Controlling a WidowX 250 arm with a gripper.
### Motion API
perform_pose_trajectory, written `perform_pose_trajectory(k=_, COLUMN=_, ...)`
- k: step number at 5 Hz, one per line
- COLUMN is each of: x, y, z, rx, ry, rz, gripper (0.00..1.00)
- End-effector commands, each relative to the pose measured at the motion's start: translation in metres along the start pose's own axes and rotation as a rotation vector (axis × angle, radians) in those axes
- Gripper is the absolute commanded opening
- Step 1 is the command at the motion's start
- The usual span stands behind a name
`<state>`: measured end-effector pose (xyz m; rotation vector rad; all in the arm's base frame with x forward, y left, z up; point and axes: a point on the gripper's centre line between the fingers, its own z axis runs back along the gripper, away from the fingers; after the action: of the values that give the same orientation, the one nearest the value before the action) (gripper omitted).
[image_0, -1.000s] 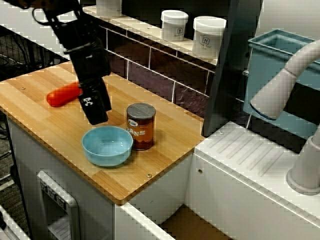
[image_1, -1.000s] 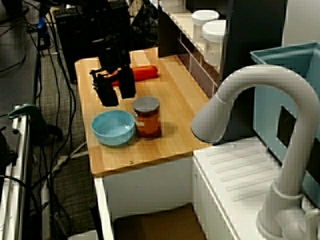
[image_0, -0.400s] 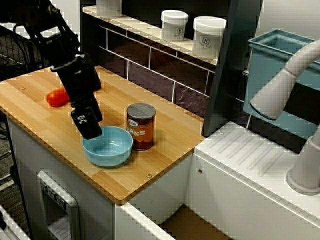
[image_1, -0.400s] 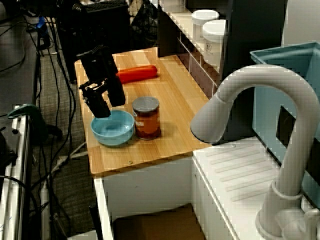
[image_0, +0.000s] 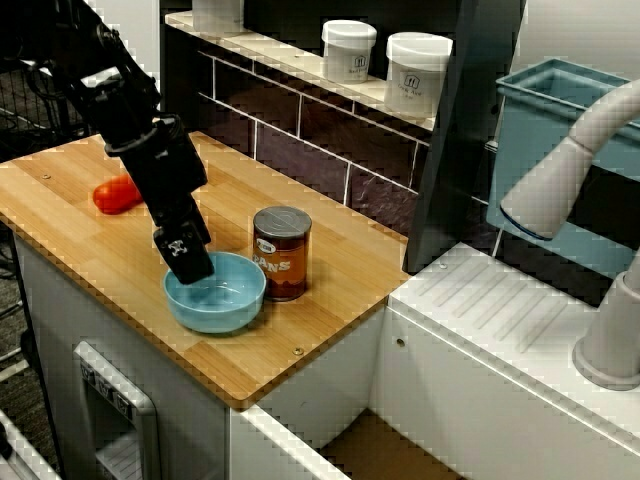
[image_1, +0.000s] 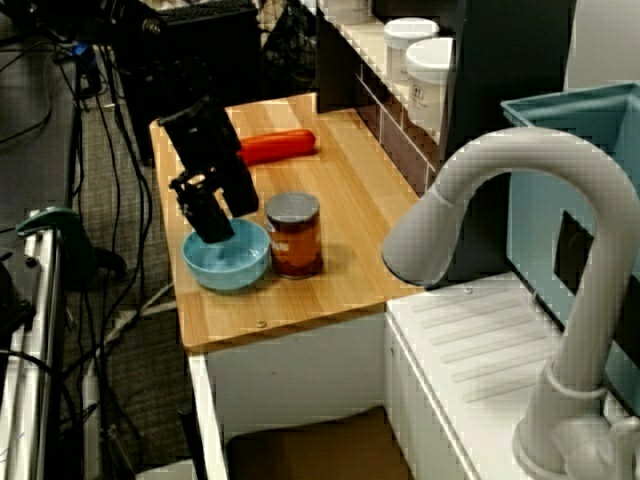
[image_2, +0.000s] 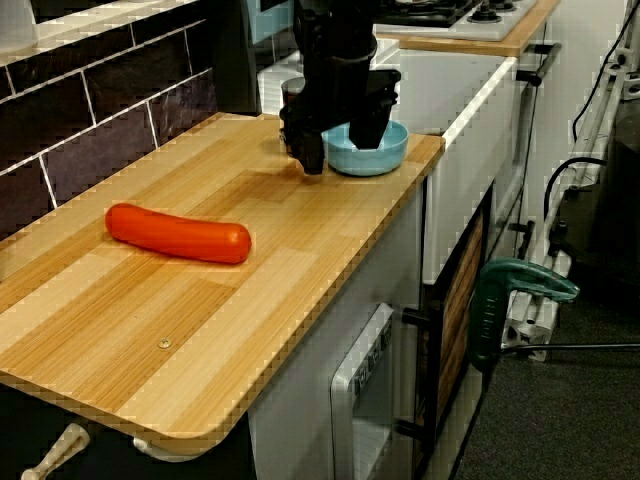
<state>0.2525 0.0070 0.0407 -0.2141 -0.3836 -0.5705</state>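
- Since a second ago the black two-fingered gripper (image_2: 338, 152) has left the air just behind and above the light blue round bowl (image_0: 228, 312) and dropped to its rim; bowl, can and red sausage-shaped piece lie where they did
- You can read the jaws in the view along the counter: spread, one finger outside the bowl's wall, the other over its hollow, pinching nothing
- That bowl sits lower left of centre in the front view, on the pale wooden countertop (image_0: 70, 225), just beside the brown tin can with a grey lid (image_0: 281, 252)
- Judge the bowl light, stiff and smooth, so likely slippery and quick to slide or tip
- Your best hold looks to be across the thin rim wall on the side away from the can
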Motion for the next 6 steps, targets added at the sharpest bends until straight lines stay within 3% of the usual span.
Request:
perform_pose_trajectory(k=1, x=0.001, y=0.002, z=-0.005, rx=0.081, ry=-0.057, rz=0.059, gripper=0.0)
perform_pose_trajectory(k=2, x=-0.002, y=0.002, z=-0.007, rx=0.08, ry=-0.048, rz=0.071, gripper=0.0)
perform_pose_trajectory(k=3, x=-0.002, y=0.006, z=0.002, rx=0.06, ry=-0.041, rz=0.086, gripper=0.0)
perform_pose_trajectory(k=4, x=0.006, y=0.009, z=0.029, rx=0.035, ry=-0.067, rz=0.095, gripper=0.0)
perform_pose_trajectory(k=6, x=0.023, y=0.037, z=0.1, rx=-0.003, ry=-0.118, rz=0.153, gripper=0.0)
